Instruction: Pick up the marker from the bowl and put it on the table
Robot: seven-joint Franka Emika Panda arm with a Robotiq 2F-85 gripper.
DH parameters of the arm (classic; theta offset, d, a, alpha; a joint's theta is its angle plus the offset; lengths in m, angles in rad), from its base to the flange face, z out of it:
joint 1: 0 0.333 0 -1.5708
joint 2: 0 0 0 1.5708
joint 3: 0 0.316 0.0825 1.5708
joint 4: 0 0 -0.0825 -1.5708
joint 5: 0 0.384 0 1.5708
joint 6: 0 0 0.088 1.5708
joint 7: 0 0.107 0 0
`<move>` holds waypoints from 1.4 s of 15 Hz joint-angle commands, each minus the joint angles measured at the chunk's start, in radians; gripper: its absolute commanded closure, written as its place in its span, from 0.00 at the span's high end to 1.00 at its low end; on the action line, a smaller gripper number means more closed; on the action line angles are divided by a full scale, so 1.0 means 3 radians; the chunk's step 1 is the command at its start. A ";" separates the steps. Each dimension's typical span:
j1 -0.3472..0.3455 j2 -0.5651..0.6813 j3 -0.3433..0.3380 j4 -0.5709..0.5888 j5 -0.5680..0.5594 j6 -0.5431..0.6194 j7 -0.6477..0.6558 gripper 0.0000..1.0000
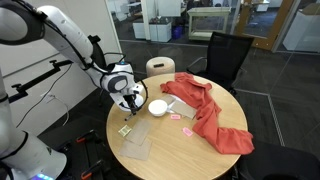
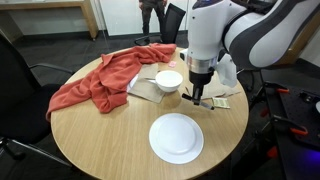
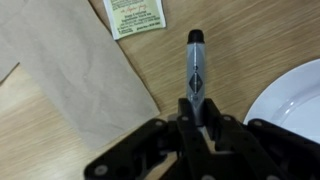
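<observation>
With the pincer [image 3: 197,128] clamped on the marker [image 3: 194,68] over bare worktop [image 3: 250,40] between bowl [image 2: 169,86] and edge, lower until it lies flat before releasing.

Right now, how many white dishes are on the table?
2. The bowl sits near the red cloth; the plate lies on the table, nearer the camera in an exterior view. The cloth may hide more.
</observation>
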 commanded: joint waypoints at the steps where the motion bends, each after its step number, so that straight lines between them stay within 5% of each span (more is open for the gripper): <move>1: 0.0132 0.0074 -0.0125 0.0066 -0.0089 0.0073 0.0072 0.44; 2: 0.0156 0.0065 -0.0148 0.0071 -0.0098 0.0062 0.0081 0.44; 10: 0.0293 -0.0387 -0.0289 -0.0087 -0.0274 0.0015 0.0199 1.00; 17: 0.0169 -0.0996 -0.0166 -0.0332 -0.0271 -0.0026 0.0208 1.00; 21: 0.0053 -0.0921 -0.0068 -0.0230 -0.0226 0.0014 0.0135 1.00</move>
